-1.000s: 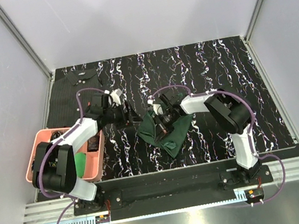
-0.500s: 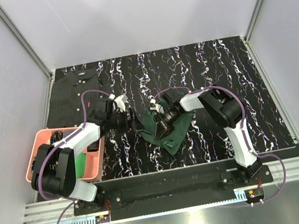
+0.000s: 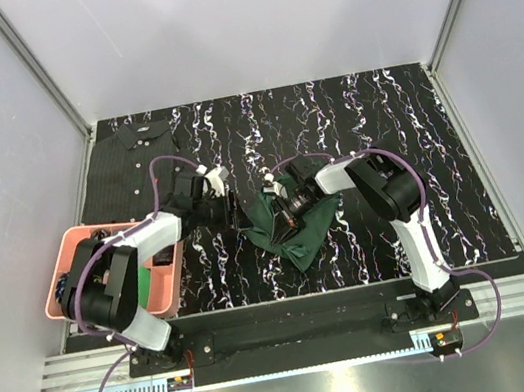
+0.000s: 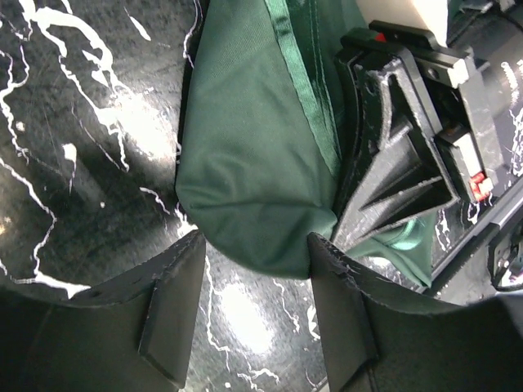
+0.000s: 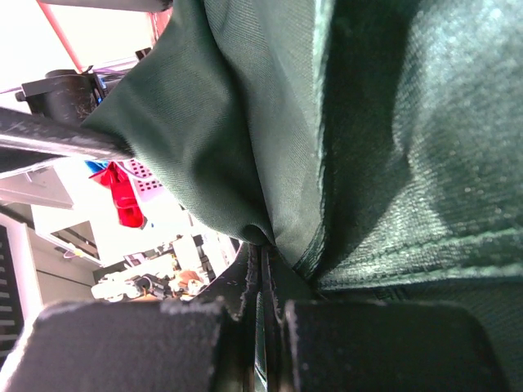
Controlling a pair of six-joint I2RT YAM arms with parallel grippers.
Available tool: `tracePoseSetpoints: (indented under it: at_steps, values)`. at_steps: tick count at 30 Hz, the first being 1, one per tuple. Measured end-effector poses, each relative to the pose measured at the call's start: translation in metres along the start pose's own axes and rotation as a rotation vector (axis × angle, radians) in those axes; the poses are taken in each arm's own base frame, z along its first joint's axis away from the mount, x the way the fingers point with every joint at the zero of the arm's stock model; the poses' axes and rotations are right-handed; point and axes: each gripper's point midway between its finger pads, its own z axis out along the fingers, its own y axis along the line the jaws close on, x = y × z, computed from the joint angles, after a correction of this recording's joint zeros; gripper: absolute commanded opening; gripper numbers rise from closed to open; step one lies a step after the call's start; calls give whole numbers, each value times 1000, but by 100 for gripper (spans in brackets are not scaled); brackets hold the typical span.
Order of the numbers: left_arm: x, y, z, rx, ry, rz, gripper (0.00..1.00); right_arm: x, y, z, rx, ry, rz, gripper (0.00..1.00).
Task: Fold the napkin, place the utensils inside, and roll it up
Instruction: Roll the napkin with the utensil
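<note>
The dark green napkin (image 3: 294,231) lies bunched in the middle of the table. My right gripper (image 3: 284,214) is shut on a fold of it. In the right wrist view the cloth (image 5: 368,147) runs straight into the closed right gripper (image 5: 261,261). My left gripper (image 3: 239,216) is at the napkin's left edge. In the left wrist view the left gripper (image 4: 253,245) is open, and the napkin's rounded fold (image 4: 245,180) just reaches between its fingertips (image 4: 176,278). The black right gripper (image 4: 400,163) shows behind the cloth. The utensils are out of view.
A pink basket (image 3: 77,251) stands at the left table edge beside the left arm. A dark shirt (image 3: 141,141) lies at the back left corner. The marbled black mat (image 3: 393,132) covers the table between grey walls.
My left gripper has moved right, up to the napkin's left fold, and its jaws have narrowed a little. The right gripper has stayed shut on the cloth.
</note>
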Motion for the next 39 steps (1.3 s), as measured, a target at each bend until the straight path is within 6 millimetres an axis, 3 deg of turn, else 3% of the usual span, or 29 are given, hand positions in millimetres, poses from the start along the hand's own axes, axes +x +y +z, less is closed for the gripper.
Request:
tracePoseSetpoints:
  at_steps: [16,23,27,29,32,35,39]
  values:
    - [-3,12,24,-13,-16,17,47,0,0,0,-11,3,16,0]
    - [-6,12,31,-11,-29,22,20,-2,0,0,-19,3,18,0]
    - [-4,11,34,-7,-27,19,0,-2,0,0,-18,2,19,0]
    - [-4,10,35,-3,-26,18,0,-2,0,0,-17,2,21,0]
    - [-5,10,36,-10,-3,5,0,-3,0,0,-10,-2,32,13]
    - [-7,9,38,-22,40,-17,0,-6,3,-4,26,-22,34,36]
    - [-6,9,38,-39,108,-51,0,-18,21,-20,115,-98,-32,57]
